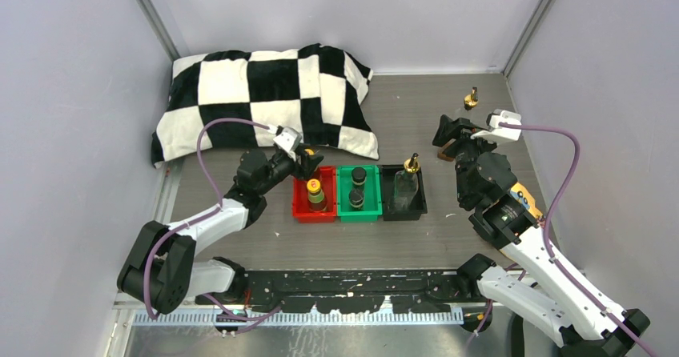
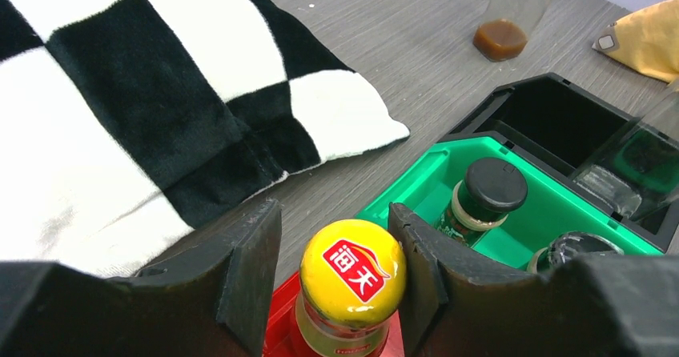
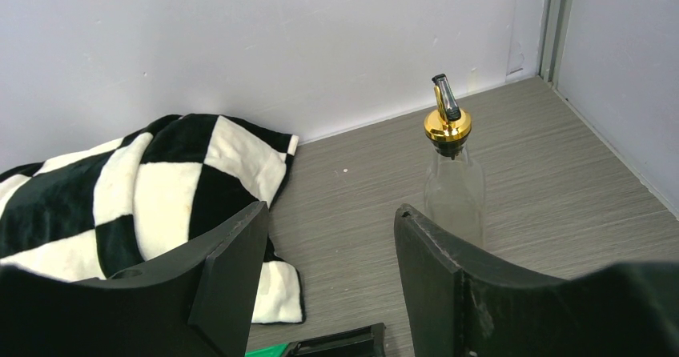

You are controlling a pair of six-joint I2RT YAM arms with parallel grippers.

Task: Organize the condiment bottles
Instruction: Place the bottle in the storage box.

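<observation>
condiment bottles stand on a grey desk (image 1: 384,245), and most are already in trays. the biggest thing here is a soft black and white pillow (image 1: 264,101) at the back left. it is not part of the job. three trays sit side by side in a row: the red tray (image 1: 298,210), the green tray (image 1: 343,215) and the black tray (image 1: 422,206).

the tall glass bottles come next. one (image 1: 407,189) stands in the black tray. the other (image 3: 453,182) stands alone on the desk near the back right corner, just past the right jaws. those jaws are wide apart with nothing in them. i think this bottle is the one left to move. glass is hard, smooth and slippery, and it can break. this bottle is tall and thin, so it may tip. the round body looks like the best place to hold, not the gold spout (image 3: 447,121).

the reddish-brown bottles are in the red tray. one (image 1: 316,195) stands nearer the arms. the left jaws sit on both sides of the yellow cap (image 2: 352,281) of the other. a thin gap shows on one side, so i cannot tell if they squeeze it. the neck under the cap looks like a safe hold, since the cap rim would stop a slip.

the short dark bottles (image 2: 484,201) stand in the green tray. they are low and look steady.
</observation>
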